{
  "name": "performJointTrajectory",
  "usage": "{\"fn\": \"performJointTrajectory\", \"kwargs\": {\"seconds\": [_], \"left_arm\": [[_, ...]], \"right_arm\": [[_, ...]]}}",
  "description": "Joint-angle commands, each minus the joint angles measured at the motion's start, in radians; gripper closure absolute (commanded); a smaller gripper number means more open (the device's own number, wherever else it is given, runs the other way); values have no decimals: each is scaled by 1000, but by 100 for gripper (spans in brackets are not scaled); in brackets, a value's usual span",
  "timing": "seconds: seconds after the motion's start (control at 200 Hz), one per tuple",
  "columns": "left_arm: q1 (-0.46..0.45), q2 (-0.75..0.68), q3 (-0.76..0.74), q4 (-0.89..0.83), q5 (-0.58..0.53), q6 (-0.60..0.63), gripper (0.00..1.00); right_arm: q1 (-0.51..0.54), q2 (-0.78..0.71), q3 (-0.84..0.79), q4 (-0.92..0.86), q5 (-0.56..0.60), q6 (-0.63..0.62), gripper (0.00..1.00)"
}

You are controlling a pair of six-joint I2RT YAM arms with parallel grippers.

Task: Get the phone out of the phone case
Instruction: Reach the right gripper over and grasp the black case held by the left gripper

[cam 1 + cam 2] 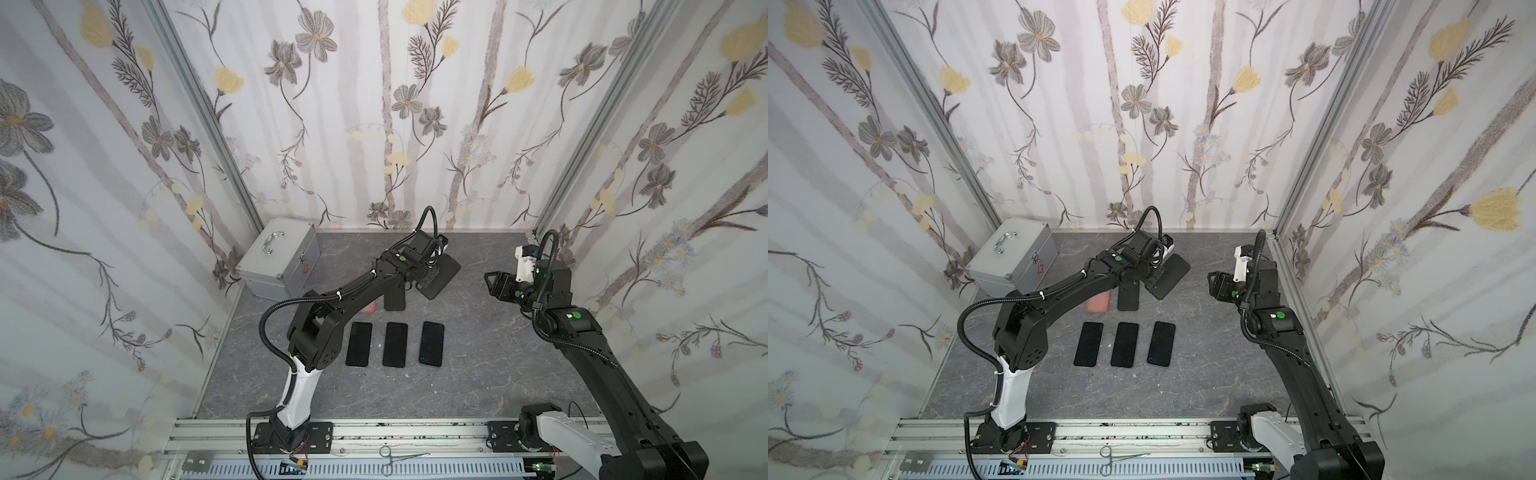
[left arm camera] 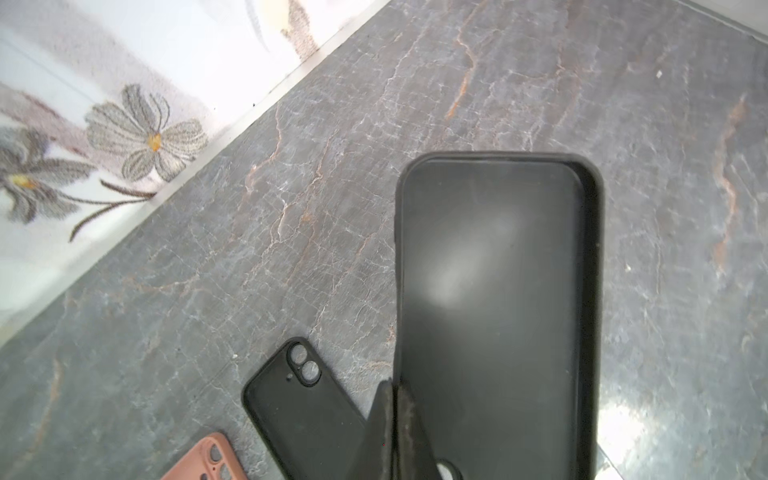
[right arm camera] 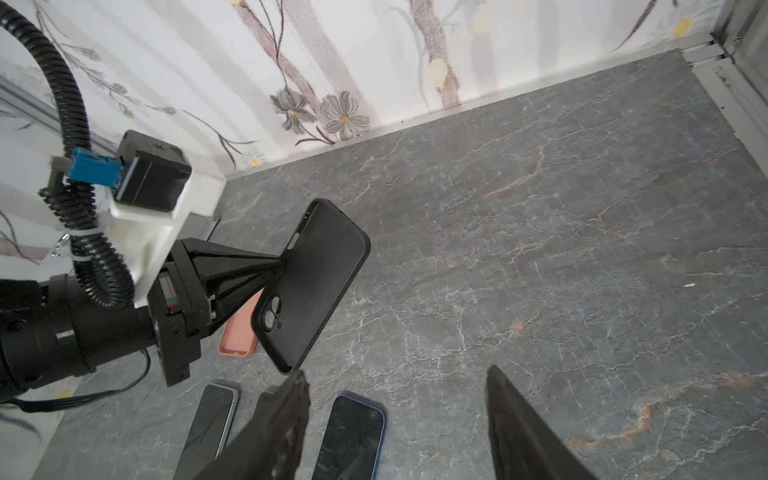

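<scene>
In both top views my left gripper (image 1: pixel 428 277) holds the slim black rubbery phone case (image 1: pixel 444 274) in the air, beyond the row of three bare black phones (image 1: pixel 395 344) and slightly right of it. My right gripper (image 1: pixel 491 283) hangs further right of that row, facing the case but apart from it.

From the left wrist, the fingers (image 2: pixel 399 432) are pressed together on one long edge of the case. The case is empty, its dark inside towards me. An empty black case (image 2: pixel 303 407) and a pink silicone case (image 2: pixel 203 457) lie on the table below.

From the right wrist I see the case's matte inside, with open holes in the camera cut-out. My right fingers (image 3: pixel 299 390) are spread wide and hold nothing.

I judge the case soft and grippy, and the phones stiff, slick and breakable. Were a phone in the case, I would take the free rim at a corner and peel it back. The thin edge pinch may let the load twist.
</scene>
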Motion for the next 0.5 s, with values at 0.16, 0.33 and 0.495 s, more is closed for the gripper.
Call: {"fn": "performJointTrajectory", "kwargs": {"seconds": [0.16,0.33,0.495], "left_arm": [[-47,-98,-116,30,79,421,100],[-57,-127,-139,29,106,462,100],[-74,-131,-156,30,91,493,100]], "right_arm": [[46,116,102,-134,-63,-103,42],[114,174,115,-121,11,-118,48],[129,256,156,-145,7,-132,50]]}}
